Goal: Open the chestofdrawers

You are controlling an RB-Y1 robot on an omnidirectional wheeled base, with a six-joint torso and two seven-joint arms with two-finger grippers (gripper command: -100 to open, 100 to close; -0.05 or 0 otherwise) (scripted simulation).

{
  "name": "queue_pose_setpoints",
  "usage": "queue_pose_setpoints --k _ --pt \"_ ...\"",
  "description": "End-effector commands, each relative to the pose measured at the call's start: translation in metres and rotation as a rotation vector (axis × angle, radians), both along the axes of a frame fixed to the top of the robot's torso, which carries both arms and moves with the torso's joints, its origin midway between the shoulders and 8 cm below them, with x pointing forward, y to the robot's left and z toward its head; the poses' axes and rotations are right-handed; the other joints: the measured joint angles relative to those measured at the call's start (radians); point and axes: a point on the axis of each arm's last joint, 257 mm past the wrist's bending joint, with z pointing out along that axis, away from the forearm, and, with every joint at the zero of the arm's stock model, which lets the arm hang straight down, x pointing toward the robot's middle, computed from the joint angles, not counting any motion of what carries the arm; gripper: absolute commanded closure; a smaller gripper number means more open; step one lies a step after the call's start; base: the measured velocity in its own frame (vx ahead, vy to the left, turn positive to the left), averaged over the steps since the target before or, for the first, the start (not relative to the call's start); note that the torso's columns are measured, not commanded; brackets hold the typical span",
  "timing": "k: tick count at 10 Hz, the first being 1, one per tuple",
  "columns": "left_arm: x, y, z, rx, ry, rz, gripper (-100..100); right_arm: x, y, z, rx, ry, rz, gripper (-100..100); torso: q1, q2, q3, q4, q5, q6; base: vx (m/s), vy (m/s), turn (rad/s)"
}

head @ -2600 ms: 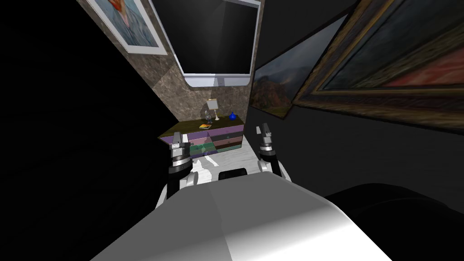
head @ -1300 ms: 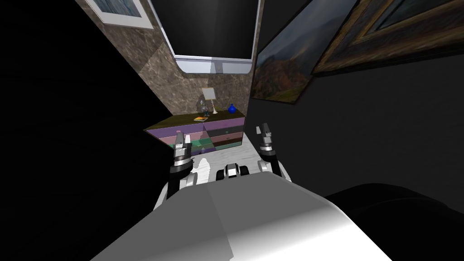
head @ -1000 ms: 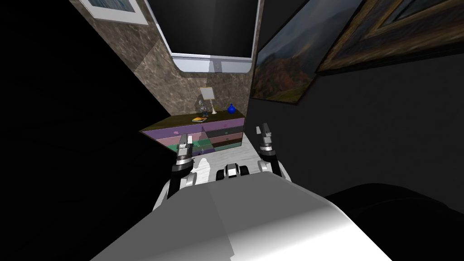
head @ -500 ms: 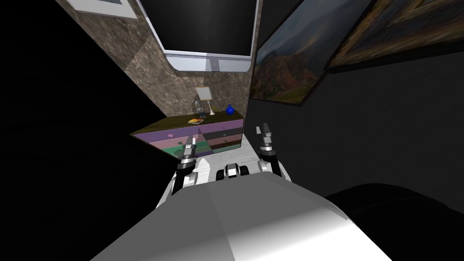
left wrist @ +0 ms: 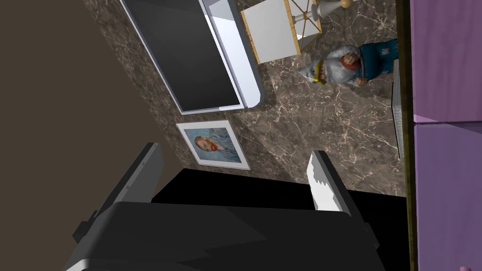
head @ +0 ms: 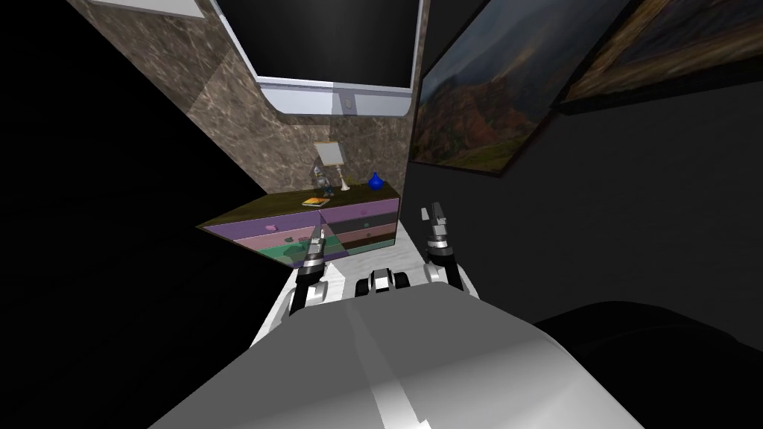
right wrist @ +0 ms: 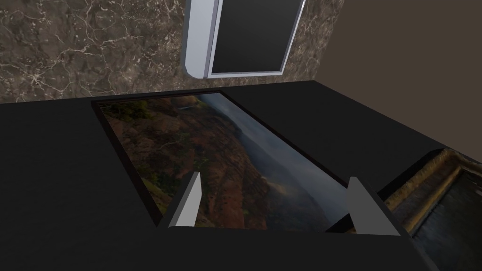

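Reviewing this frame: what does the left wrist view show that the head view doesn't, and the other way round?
The left wrist view adds the portrait with its painted face, and the left gripper with its fingers standing apart. The head view adds the right gripper, the blue vase, the landscape painting and a green drawer front. Both show the chest of drawers with its purple fronts, the lamp, the figurine and the dark screen.

On the chest (head: 350, 223), lamp (head: 330, 154), figurine (head: 319, 179) and vase (head: 375, 181) at the back, book (head: 314, 201) before them, left claw (head: 318, 238) before its front, right claw (head: 434, 216) off its right end
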Motion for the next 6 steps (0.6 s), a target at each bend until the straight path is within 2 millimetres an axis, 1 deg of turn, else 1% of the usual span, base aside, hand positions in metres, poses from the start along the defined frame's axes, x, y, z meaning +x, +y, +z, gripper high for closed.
queue_pose_setpoints --k 1,4,5,6 --pt "0.006 0.002 -0.020 -0.005 0.034 0.008 -100 0.000 0.000 0.000 0.000 0.000 0.000 0 0.000 0.000 0.000 0.000 0.000 0.000 0.085 -0.050 -0.006" --pt "0.013 0.006 -0.040 -0.001 0.070 0.013 -100 0.000 0.000 0.000 0.000 0.000 0.000 0 -0.001 0.000 0.000 0.000 0.000 0.000 0.094 -0.058 -0.007" --pt "0.017 0.009 -0.053 0.002 0.094 0.016 -100 0.000 0.000 0.000 0.000 0.000 0.000 0 0.000 0.000 0.000 0.000 0.000 0.000 0.115 -0.054 -0.011" --pt "0.020 0.010 -0.059 0.004 0.107 0.017 -100 0.000 0.000 0.000 0.000 0.000 0.000 0 0.000 -0.001 0.000 0.000 0.000 0.000 0.134 -0.073 -0.008"
